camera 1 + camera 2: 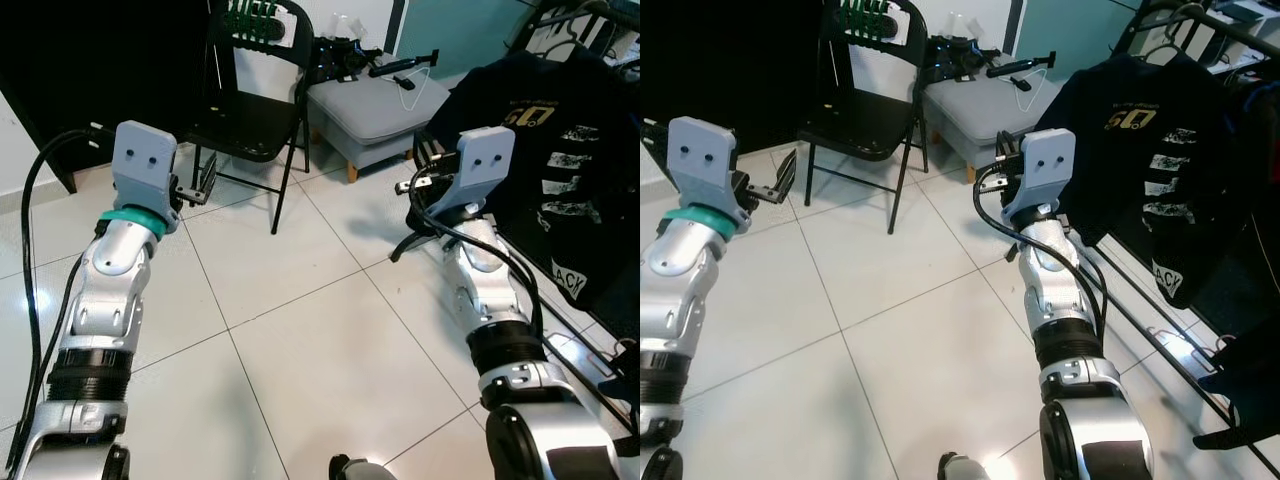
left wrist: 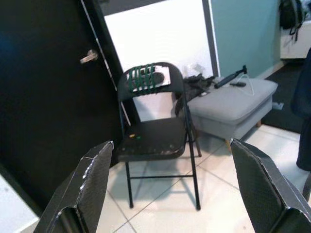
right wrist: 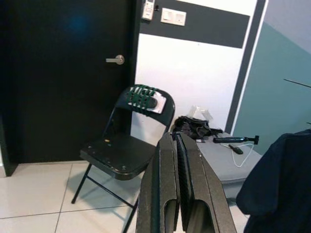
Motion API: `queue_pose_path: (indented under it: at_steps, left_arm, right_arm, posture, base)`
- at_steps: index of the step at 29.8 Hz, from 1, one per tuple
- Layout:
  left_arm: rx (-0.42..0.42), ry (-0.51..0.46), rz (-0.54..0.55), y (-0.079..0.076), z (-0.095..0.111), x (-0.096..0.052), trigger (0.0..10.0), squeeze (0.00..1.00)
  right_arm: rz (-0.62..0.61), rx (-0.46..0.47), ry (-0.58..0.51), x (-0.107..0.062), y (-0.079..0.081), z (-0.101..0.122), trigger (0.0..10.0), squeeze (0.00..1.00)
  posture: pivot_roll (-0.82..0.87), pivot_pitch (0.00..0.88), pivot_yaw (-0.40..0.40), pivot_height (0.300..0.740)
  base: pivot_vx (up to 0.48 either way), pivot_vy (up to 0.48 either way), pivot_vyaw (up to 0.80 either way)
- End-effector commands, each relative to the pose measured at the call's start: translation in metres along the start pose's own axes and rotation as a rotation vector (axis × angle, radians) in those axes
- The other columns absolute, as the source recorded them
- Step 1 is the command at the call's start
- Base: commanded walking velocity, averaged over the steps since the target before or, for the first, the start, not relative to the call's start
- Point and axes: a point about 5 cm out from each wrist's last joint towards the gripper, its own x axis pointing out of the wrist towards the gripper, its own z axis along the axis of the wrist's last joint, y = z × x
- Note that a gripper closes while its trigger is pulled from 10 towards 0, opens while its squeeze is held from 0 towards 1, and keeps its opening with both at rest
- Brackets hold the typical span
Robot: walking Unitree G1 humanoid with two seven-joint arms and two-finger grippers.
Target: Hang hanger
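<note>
Both grippers are raised over the white tiled floor [image 1: 300,340] and aimed toward the black folding chair [image 1: 250,100]. Left gripper [image 2: 170,194]: fingers spread wide apart, nothing held between them, the chair framed in the gap. Right gripper [image 3: 180,194]: fingers pressed flat together, empty, to the right of the chair. Black door [image 3: 63,77]: set behind the chair, to its left, with a metal lever handle [image 3: 116,59]. Clothes rack [image 1: 1200,30]: placed well to the right of the chair, with a dark printed T-shirt [image 1: 1140,150] hung on it. Grey padded stool [image 1: 375,110]: set just right of the chair. White cable [image 3: 241,156]: laid on top of the stool, beside a black stick-like object [image 3: 235,140] and some dark bundled items [image 3: 194,127]. Green wrapping [image 2: 142,77]: wound around the chair's backrest.
</note>
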Motion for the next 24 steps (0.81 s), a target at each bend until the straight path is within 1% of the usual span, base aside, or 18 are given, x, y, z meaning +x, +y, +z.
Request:
queue_pose_path:
  at_steps: [1,6,8,12,15,18,20,23,24]
  left_arm:
    - [0.004,0.013,0.008,0.004,-0.002,-0.003,10.0,0.0]
    - [0.005,0.021,0.035,0.01,-0.004,-0.007,10.0,0.0]
    - [0.005,0.021,0.035,0.01,-0.004,-0.007,10.0,0.0]
    - [0.012,0.016,0.047,0.013,-0.002,-0.005,10.0,0.0]
    - [0.011,0.007,0.068,0.016,0.0,0.0,10.0,0.0]
    - [0.009,0.007,0.064,0.015,0.0,-0.001,10.0,0.0]
    - [0.007,0.014,0.047,0.011,-0.002,-0.002,10.0,0.0]
    - [0.007,0.014,0.047,0.011,-0.002,-0.002,10.0,0.0]
    - [0.004,0.018,0.038,0.009,-0.003,-0.002,10.0,0.0]
  right_arm:
    - [0.01,0.003,0.004,0.001,0.003,-0.001,10.0,0.0]
    - [0.024,0.01,-0.002,0.006,0.006,0.002,10.0,0.0]
    - [0.024,0.01,-0.002,0.006,0.006,0.002,10.0,0.0]
    - [0.023,0.009,-0.002,0.008,0.005,0.002,10.0,0.0]
    - [0.015,0.002,-0.005,0.012,0.002,0.005,10.0,0.0]
    - [0.011,-0.004,-0.013,0.012,0.0,0.006,10.0,0.0]
    - [-0.004,-0.008,-0.016,0.007,-0.003,0.005,10.0,0.0]
    - [-0.004,-0.008,-0.016,0.007,-0.003,0.005,10.0,0.0]
    - [-0.013,-0.008,-0.008,0.003,-0.004,0.002,10.0,0.0]
  posture:
    - [0.07,0.0,-0.019,0.74]
    - [0.08,0.0,-0.025,0.74]
    - [0.08,0.0,-0.025,0.74]
    - [0.09,0.0,-0.028,0.74]
    - [0.08,0.0,-0.029,0.74]
    - [0.07,0.0,-0.022,0.74]
    - [0.06,0.0,-0.006,0.74]
    - [0.06,0.0,-0.006,0.74]
    - [0.05,0.0,0.0,0.74]
  base:
    - [0.0,0.0,0.0]
    - [0.0,0.0,0.0]
    - [0.0,0.0,0.0]
    - [0.0,0.0,0.0]
    - [0.0,0.0,0.0]
    - [0.0,0.0,0.0]
    - [0.0,0.0,0.0]
    - [0.0,0.0,0.0]
    - [0.0,0.0,0.0]
